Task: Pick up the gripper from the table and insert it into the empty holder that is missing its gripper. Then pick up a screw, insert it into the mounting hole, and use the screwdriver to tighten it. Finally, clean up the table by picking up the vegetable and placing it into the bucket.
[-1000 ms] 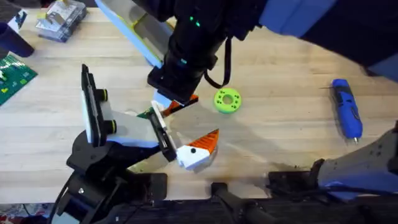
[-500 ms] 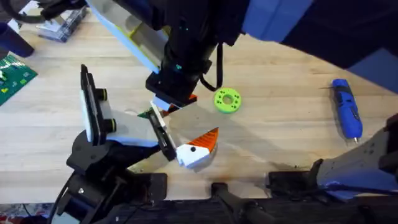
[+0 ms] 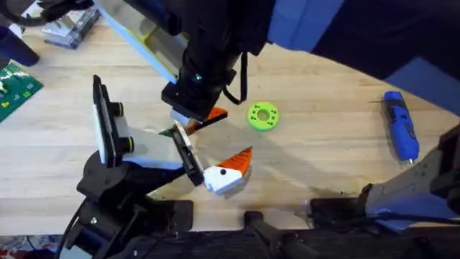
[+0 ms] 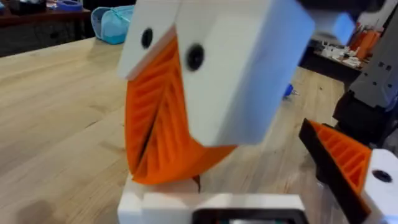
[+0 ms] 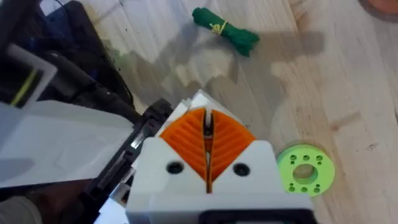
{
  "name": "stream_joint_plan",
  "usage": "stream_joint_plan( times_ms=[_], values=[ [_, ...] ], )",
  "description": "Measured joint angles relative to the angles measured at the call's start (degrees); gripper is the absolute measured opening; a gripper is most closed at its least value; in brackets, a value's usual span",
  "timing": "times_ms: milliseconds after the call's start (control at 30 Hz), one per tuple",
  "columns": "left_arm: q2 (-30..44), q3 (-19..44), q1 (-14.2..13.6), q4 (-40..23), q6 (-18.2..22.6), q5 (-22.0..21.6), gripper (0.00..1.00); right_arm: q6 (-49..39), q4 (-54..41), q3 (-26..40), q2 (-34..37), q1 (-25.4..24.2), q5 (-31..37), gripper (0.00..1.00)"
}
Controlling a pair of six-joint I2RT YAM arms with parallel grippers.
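The right tool [image 5: 207, 146], pads pressed together, hovers over the holder [image 3: 185, 152] beside the green disc [image 3: 263, 116].

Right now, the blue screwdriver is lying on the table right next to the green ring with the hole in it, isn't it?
Not quite. The blue screwdriver does lie on the table, but far from the green ring, out near the right edge with bare wood between them. The overhead view shows this.
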Motion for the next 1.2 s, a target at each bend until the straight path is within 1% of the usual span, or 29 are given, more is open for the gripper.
stream_joint_plan(
  times_ms=[1200],
  values=[
    [0.0,0.02,0.0,-0.06,-0.23,1.09,0.986,0.0,-2.14,0.31,-0.02,0.04,-0.19,0.012]
  ],
)
